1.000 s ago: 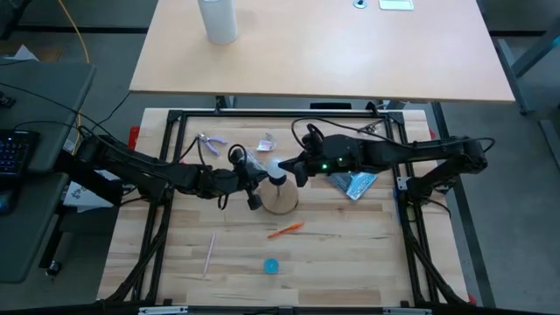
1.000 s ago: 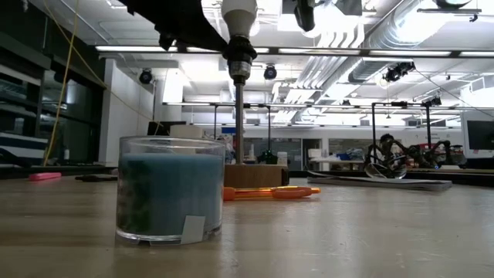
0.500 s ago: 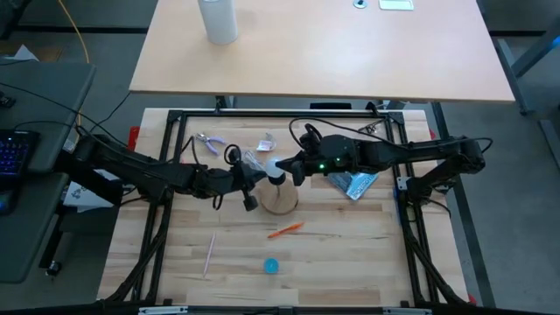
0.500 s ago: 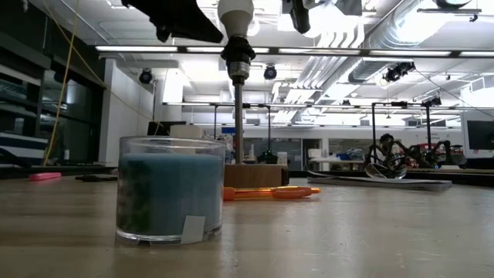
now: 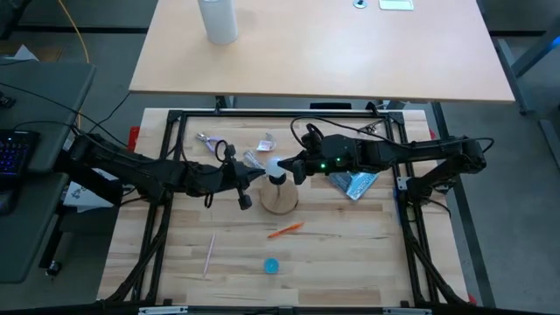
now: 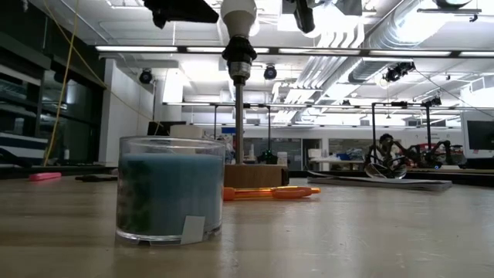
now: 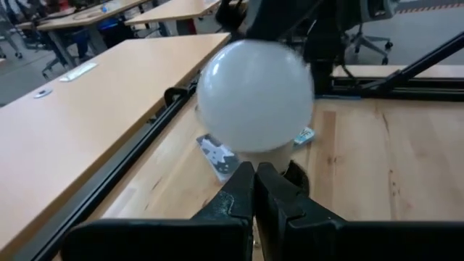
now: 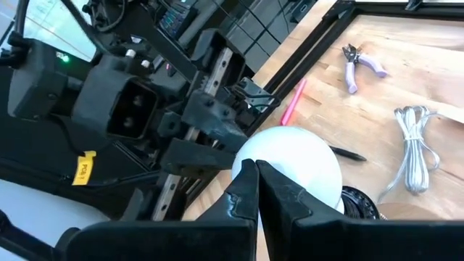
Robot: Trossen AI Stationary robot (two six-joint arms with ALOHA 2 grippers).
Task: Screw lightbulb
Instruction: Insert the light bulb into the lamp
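Note:
The white lightbulb (image 5: 274, 166) sits upright in the dark socket (image 6: 238, 55) on top of a thin pole that rises from the round wooden base (image 5: 280, 201). It also shows in the low view (image 6: 238, 14). My left gripper (image 5: 248, 178) is shut, level, a little to the left of the bulb (image 7: 254, 94), its tips (image 7: 254, 177) at the height of the glass. My right gripper (image 5: 294, 166) is shut and level at the bulb's right side, its tips (image 8: 254, 174) in front of the glass (image 8: 297, 163). My right gripper's shut fingertips (image 8: 245, 181) stand level against the right side of the bulb's glass (image 8: 279, 148). I cannot tell whether they touch it. The bulb stays upright in the socket.
An orange pen (image 5: 286, 230), a pink stick (image 5: 209, 252) and a small clear jar with blue contents (image 5: 272, 264) lie near the front. Pliers (image 5: 210, 142), a white cord (image 5: 265, 142) and a patterned packet (image 5: 354, 184) lie behind. A large white cylinder (image 5: 217, 19) stands on the far table.
My left gripper has drawn back from the bulb toward the table's left edge, staying shut. The bulb and my right gripper have kept still.

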